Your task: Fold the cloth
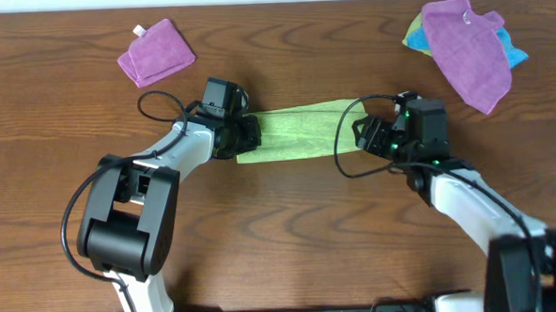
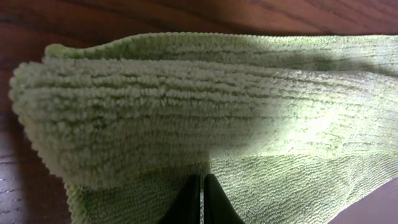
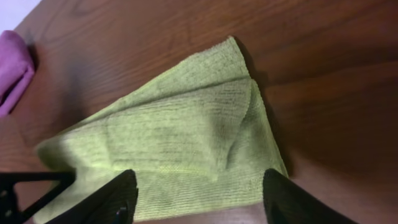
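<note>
The lime-green cloth (image 1: 300, 131) lies as a long folded strip across the middle of the wooden table, stretched between my two grippers. My left gripper (image 1: 247, 136) sits at its left end. In the left wrist view its black jaws (image 2: 202, 183) are pressed together with the cloth (image 2: 186, 106) pinched between them, and a thick fold rises just ahead. My right gripper (image 1: 360, 134) is at the strip's right end. Its two fingers (image 3: 121, 193) stand apart on either side of the cloth's near edge (image 3: 180, 137), with the gripper (image 3: 199, 180) open over the layered corner.
A purple cloth (image 1: 156, 51) lies at the back left. Another purple cloth (image 1: 466, 49) rests on a blue cloth (image 1: 510, 47) at the back right. Part of a purple cloth (image 3: 12, 68) shows at the right wrist view's left edge. Black cables loop beside both wrists.
</note>
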Available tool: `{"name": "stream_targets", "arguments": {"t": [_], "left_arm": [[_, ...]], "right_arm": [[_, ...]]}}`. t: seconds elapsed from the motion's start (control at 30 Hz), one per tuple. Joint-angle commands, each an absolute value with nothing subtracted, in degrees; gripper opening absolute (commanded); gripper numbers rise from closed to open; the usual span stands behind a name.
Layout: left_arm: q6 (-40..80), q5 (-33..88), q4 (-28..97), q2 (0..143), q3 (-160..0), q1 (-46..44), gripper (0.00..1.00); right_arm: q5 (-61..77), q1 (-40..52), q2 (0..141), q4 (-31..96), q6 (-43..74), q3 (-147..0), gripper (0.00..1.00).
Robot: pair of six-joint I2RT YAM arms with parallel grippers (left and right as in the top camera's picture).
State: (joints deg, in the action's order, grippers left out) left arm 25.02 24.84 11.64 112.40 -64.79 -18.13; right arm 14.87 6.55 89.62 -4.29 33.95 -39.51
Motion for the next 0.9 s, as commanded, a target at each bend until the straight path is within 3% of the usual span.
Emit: {"name": "stream_targets", "arguments": {"t": [0.0, 0.5, 0.87], "left_arm": [[23.8, 24.0, 11.7, 112.9, -65.7, -18.3, 0.06], [23.8, 24.0, 11.8, 112.9, -65.7, -18.3, 0.06], [23.8, 24.0, 12.2, 112.9, -65.7, -18.3, 0.05]], "right_arm": [[16.2, 6.4, 93.4, -6.7, 37.3, -39.7, 0.61], [15.6, 6.4, 99.2, -15.9, 40.3, -39.7, 0.45], [15.4, 6.4, 102.9, -19.9, 41.6, -39.7, 0.42]]}}
